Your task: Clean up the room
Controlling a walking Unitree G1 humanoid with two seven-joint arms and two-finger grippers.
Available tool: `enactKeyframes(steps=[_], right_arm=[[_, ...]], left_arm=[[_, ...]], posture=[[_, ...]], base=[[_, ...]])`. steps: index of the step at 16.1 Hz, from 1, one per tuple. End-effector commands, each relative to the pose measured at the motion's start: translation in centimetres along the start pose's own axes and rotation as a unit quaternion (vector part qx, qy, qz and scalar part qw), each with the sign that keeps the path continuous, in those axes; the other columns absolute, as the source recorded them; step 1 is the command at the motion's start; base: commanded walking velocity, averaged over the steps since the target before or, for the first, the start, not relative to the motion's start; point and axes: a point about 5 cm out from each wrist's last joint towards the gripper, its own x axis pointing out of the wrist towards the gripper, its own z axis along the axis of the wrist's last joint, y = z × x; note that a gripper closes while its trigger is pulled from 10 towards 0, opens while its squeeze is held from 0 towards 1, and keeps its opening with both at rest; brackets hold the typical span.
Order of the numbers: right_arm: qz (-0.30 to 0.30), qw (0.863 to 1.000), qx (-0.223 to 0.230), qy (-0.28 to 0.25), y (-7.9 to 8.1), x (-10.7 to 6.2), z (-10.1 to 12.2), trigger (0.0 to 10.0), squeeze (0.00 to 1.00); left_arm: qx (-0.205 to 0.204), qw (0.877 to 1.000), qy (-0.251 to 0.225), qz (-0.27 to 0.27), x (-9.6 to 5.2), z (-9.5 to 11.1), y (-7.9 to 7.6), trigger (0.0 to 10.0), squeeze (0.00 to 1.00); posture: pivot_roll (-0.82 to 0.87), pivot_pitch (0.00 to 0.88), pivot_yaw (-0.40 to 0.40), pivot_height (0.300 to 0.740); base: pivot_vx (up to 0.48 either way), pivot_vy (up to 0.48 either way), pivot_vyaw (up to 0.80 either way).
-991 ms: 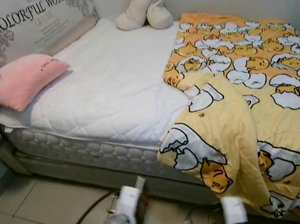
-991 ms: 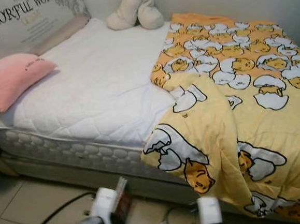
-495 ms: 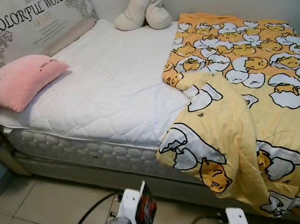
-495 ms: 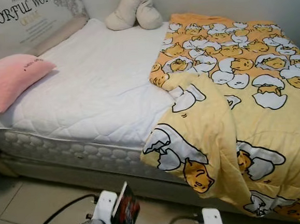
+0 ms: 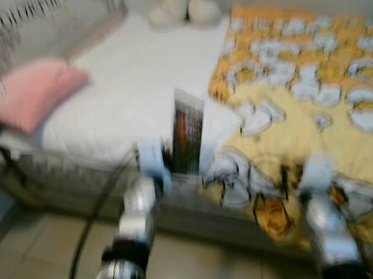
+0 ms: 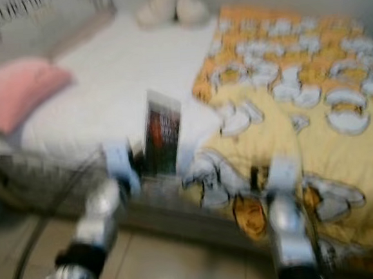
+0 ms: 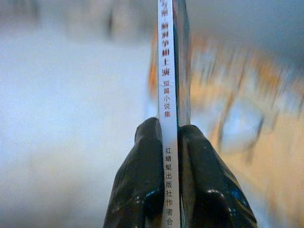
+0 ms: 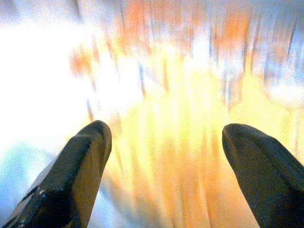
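My left gripper (image 7: 172,142) is clamped on a thin book (image 5: 188,134): in the left wrist view its 2 black fingers (image 7: 142,175) press against either side of the white spine, which carries printed characters and runs straight up between them. In the head views, badly blurred, I see the book held upright, its dark reddish cover facing me, raised in front of the near edge of the bed (image 5: 80,180). The left arm reaches up from the lower left toward it, with a dark cable (image 5: 89,218) trailing beside it down to the floor (image 5: 27,255).

My right gripper (image 8: 164,137) has its 2 fingers (image 8: 78,166) spread wide apart with nothing between them. The right wrist view looks past them onto a smear of yellow, orange and white. In the head views the right arm is raised at the lower right, in front of the yellow blanket (image 5: 314,116) where it hangs over the near side of the bed.

Outward from there, the blanket, patterned in white and orange shapes, covers the right part of the bed. The left part is bare white mattress cover (image 5: 130,86). A pink pillow (image 5: 31,100) lies at the left end of it. A pale cream plush shape (image 5: 185,4) sits at the far edge, near the wall. A printed board (image 5: 41,21) with dark lettering stands at the far left, too blurred to read. The floor in front is pale tile.
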Motion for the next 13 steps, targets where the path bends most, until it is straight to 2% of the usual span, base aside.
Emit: enactKeyframes(steps=[1, 2, 3, 4, 5, 6, 8, 10, 13], right_arm=[[0.001, 0.998, -0.004, -0.06, 0.7, -0.8, 2.4, 10.0, 0.0], [-0.011, 0.997, -0.019, -0.077, 0.7, -1.8, 2.6, 10.0, 0.0], [-0.013, 0.996, -0.021, -0.084, 0.8, -2.4, 2.3, 10.0, 0.0], [-0.026, 0.998, -0.015, -0.063, 0.6, -3.1, 0.9, 10.0, 0.0], [-0.035, 0.998, -0.012, -0.049, 0.5, -3.3, 0.7, 10.0, 0.0], [-0.028, 0.998, -0.018, -0.05, 0.6, -3.4, 1.0, 10.0, 0.0], [-0.018, 0.999, 0.003, -0.033, 1.1, -2.8, 1.3, 10.0, 0.0], [0.005, 0.999, 0.004, -0.032, 1.9, -2.0, 1.6, 10.0, 0.0], [0.009, 0.999, -0.002, -0.036, 2.0, -1.6, 1.7, 10.0, 0.0]], left_arm=[[0.01, 0.995, -0.092, -0.024, 0.5, 4.5, -1.3, 10.0, 0.0], [0.032, 0.991, -0.12, -0.044, 0.2, 5.7, -2.2, 10.0, 0.0], [0.031, 0.991, -0.123, -0.052, 0.0, 5.6, -2.6, 10.0, 0.0], [0.027, 0.99, -0.122, -0.063, -0.4, 4.8, -3.0, 10.0, 0.0], [0.024, 0.992, -0.108, -0.056, -0.7, 4.1, -2.8, 10.0, 0.0], [0.005, 0.995, -0.086, -0.05, -0.9, 3.3, -2.6, 10.0, 0.0], [-0.01, 0.998, -0.049, -0.034, -1.1, 2.2, -1.8, 10.0, 0.0], [-0.001, 1.0, -0.004, -0.008, -1.0, 0.4, -0.8, 10.0, 0.0], [0.01, 0.999, 0.03, 0.009, -1.0, -1.1, 0.2, 10.0, 0.0]], posture=[[0.11, 0.0, 0.021, 0.74], [0.12, 0.0, 0.02, 0.74], [0.12, 0.0, 0.021, 0.74], [0.12, 0.0, 0.022, 0.74], [0.12, 0.0, 0.028, 0.74], [0.11, 0.0, 0.029, 0.74], [0.11, 0.0, 0.033, 0.74], [0.11, 0.0, 0.037, 0.74], [0.1, 0.0, 0.035, 0.74]], base=[[0.0, 0.0, 0.0], [0.0, 0.0, 0.0], [0.0, 0.0, 0.0], [0.0, 0.0, 0.0], [0.0, 0.0, 0.0], [0.0, 0.469, 0.0], [0.0, 0.471, 0.0], [0.0, 0.474, 0.0], [0.0, 0.476, 0.0]])
